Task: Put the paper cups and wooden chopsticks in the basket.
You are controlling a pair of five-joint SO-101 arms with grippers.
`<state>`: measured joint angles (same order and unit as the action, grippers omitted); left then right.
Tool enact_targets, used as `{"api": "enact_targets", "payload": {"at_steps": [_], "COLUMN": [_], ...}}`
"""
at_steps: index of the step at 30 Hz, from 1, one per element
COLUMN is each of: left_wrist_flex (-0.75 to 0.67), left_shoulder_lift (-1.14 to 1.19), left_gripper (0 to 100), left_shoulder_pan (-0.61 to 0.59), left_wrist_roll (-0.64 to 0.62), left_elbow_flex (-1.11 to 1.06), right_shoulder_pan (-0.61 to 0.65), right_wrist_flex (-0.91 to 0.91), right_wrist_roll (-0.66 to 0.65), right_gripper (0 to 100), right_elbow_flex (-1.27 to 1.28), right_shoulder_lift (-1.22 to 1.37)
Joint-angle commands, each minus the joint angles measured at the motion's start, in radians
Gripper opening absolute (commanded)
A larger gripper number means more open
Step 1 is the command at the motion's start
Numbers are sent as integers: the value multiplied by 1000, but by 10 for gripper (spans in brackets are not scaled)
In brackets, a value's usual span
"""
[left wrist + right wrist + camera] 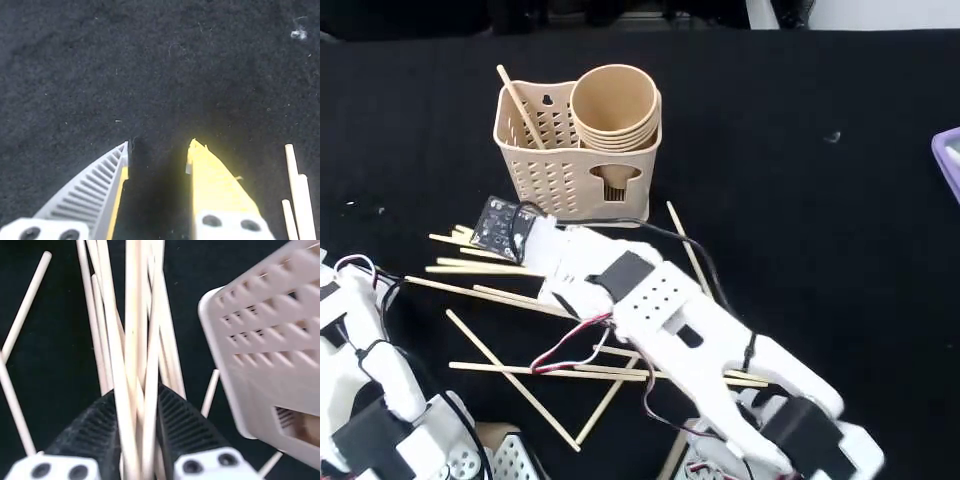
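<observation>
On the right gripper [136, 395] the jaws are pinching a bundle of wooden chopsticks [135, 340], their long axis running straight ahead. The basket [260, 365] is standing just beside, with paper cups [615, 105] nesting inside. The left gripper [159, 145], farther off, is hanging with jaws parted and empty over the black worktop [800, 250].

No writing, number or sign could be read anywhere. The basket [550, 180] and paper cups [615, 100] looked plain. The small dark board [498, 228] on the right arm's wrist perhaps bore markings, too small to tell.
</observation>
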<state>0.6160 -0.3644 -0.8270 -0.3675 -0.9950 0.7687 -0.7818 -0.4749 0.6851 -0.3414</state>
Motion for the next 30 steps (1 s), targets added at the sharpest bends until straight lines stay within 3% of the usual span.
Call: {"api": "enact_targets", "payload": {"at_steps": [1, 12, 30], "left_wrist_flex": [-15, -15, -15], "left_shoulder_lift": [-15, -15, -15], "left_gripper": [191, 191, 191], "left_shoulder_pan": [7, 7, 7], "left_wrist_roll": [-9, -9, -9], "left_elbow_flex": [31, 31, 31], "right_shoulder_pan": [-29, -29, -103], "right_wrist_flex": [-8, -12, 61], "right_wrist_roll": [11, 14, 5], "right_gripper": [10, 10, 15], "right_elbow_flex": [-13, -24, 349], "right_shoulder_lift": [-88, -200, -174]}}
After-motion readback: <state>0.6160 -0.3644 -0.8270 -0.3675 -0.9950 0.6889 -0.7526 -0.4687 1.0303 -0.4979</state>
